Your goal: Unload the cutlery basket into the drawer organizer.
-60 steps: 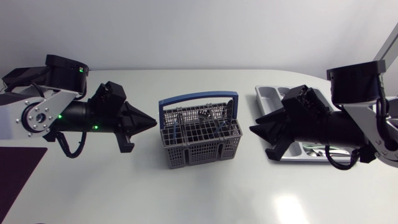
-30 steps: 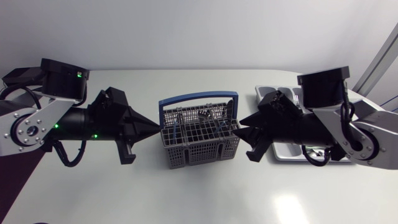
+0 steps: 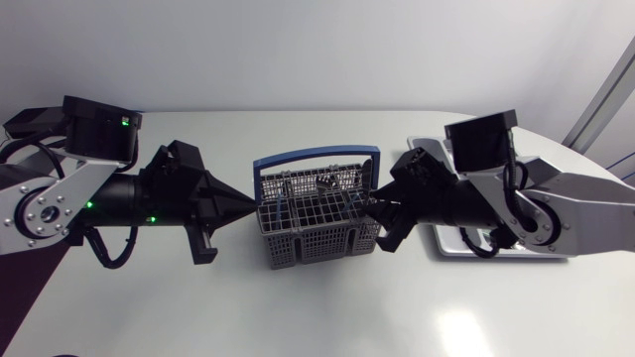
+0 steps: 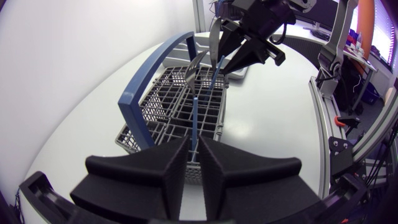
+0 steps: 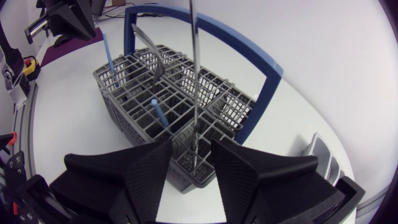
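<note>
A white table [image 3: 327,307] with a rounded far right corner spreads across the scene, its glossy top catching a bright patch of light near the front. A dark purple mat [image 3: 30,278] lies flat at its front left, cut off by the view's edge.

L end effector [image 3: 247,203] & R end effector [image 3: 375,209] point inward, slanting down; R's fingers [image 5: 146,177] apart.

No legible text, label, brand, number or sign is present on the cutlery basket [image 3: 317,228] or on the table [image 3: 298,307].
</note>
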### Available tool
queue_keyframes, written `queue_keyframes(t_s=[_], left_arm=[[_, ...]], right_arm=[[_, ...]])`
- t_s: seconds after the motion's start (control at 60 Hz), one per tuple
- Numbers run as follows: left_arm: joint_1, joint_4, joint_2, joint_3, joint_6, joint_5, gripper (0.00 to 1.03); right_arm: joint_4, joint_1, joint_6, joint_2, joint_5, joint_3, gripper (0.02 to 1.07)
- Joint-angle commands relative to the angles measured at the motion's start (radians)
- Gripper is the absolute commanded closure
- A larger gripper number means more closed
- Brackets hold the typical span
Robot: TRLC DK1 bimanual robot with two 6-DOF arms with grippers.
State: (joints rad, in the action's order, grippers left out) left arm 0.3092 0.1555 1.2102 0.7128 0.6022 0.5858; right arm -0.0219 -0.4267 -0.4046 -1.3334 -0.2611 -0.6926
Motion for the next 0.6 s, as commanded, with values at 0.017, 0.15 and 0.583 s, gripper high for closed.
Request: queue_keyframes(t_s=[0.017, 0.15, 0.583], left_arm=[[0.005, -0.008, -0.017, -0.033, -0.018, -0.003, 0.88], [0.004, -0.010, -0.018, -0.035, -0.016, -0.003, 0.88], [0.002, -0.011, -0.021, -0.035, -0.018, -0.003, 0.88]], right_arm=[[-0.027, -0.020, 0.003, -0.026, 0.029, -0.027, 0.61], [-0.039, -0.029, 0.007, -0.047, 0.060, -0.036, 0.66], [-0.041, -0.038, 0.007, -0.079, 0.068, -0.048, 1.01]])
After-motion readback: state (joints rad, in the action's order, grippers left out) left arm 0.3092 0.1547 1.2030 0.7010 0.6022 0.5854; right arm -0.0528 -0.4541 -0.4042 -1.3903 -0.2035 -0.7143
